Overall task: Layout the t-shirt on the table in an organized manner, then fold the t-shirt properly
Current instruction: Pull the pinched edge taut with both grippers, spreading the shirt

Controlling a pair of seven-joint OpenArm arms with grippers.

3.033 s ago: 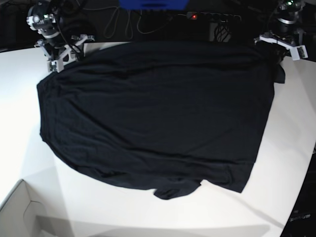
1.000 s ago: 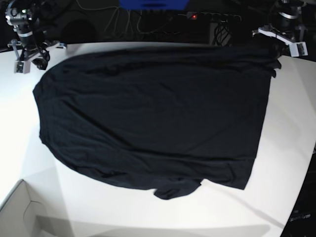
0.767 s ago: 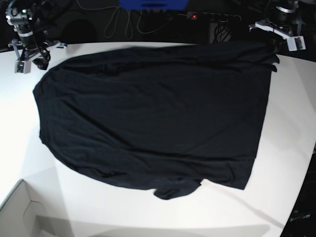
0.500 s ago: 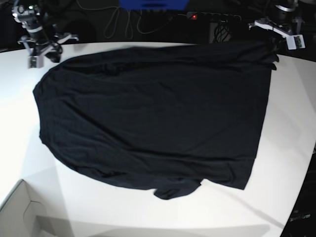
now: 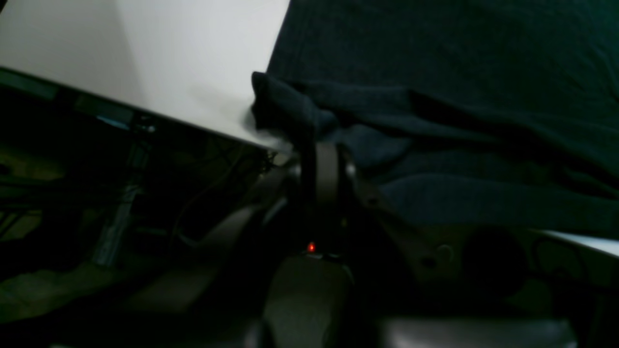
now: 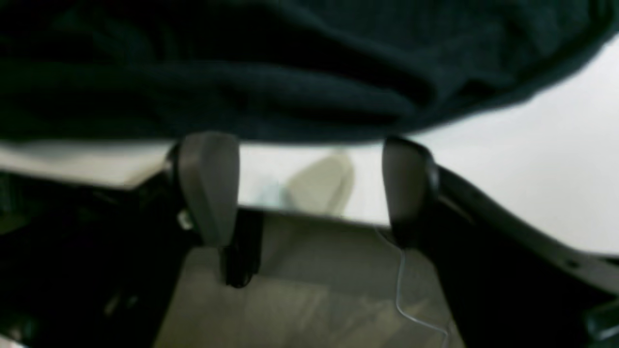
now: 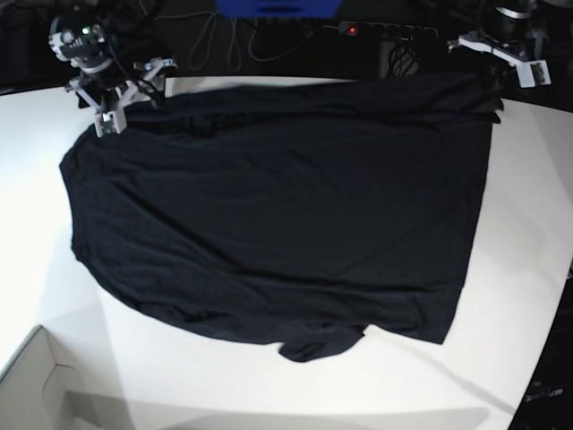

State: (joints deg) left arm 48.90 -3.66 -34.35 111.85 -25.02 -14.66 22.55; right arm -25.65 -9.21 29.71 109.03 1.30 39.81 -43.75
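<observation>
Since three seconds ago the right gripper (image 7: pixel 130 85) has swung out past the shirt's corner and come back to the far-left edge of the large plain black t-shirt (image 7: pixel 277 206), jaws spread wide, nothing between them. Spread nearly flat, the shirt covers most of the smooth white curved-edged tabletop (image 7: pixel 36 179). At the far-right corner, the left gripper (image 5: pixel 321 164) stays clenched on bunched fabric. Behind lie dark cables.

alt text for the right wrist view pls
The right gripper is open, its two grey fingers spread apart with nothing between them, just short of the rumpled edge of a black t-shirt. The shirt lies on a white table, whose edge runs behind the fingers.
</observation>
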